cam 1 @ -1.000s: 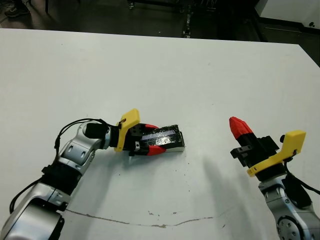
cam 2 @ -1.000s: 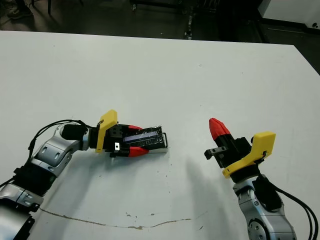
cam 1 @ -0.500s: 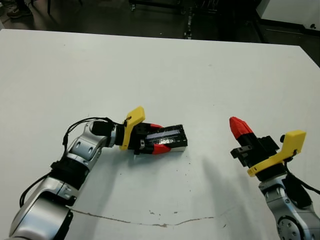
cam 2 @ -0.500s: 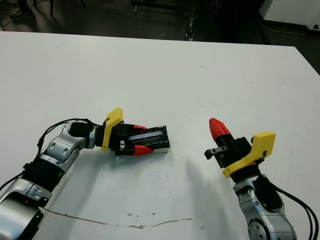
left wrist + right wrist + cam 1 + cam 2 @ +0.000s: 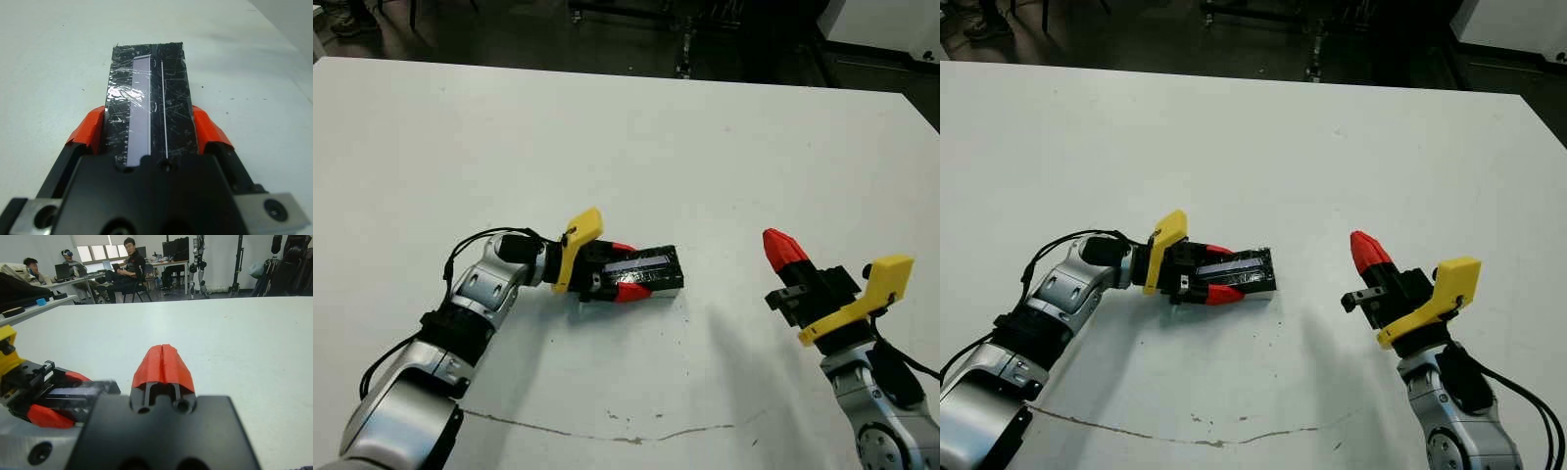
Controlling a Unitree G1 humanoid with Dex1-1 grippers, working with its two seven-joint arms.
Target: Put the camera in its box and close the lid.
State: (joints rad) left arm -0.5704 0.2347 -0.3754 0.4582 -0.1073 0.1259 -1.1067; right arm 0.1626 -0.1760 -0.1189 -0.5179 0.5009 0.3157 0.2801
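Observation:
The glossy black lid [image 5: 656, 263] with a pale stripe sits on the pale box base, left of centre. My left gripper [image 5: 628, 269] straddles it, one red finger against each long side, as the left wrist view shows for the lid [image 5: 146, 78] and fingers [image 5: 88, 129]. The box is covered by the lid and the camera is hidden. My right gripper [image 5: 781, 247] hovers to the right of the lid, apart from it, its red fingertips [image 5: 162, 366] pressed together and holding nothing.
A thin dark crack [image 5: 607, 431] runs across the table near its front edge. Beyond the far edge lies dark floor with equipment frames [image 5: 685, 39]. In the right wrist view, people sit at desks [image 5: 122, 264] past the table.
My left gripper has slid the lid a little to the right and away from me. The right arm has stayed still.

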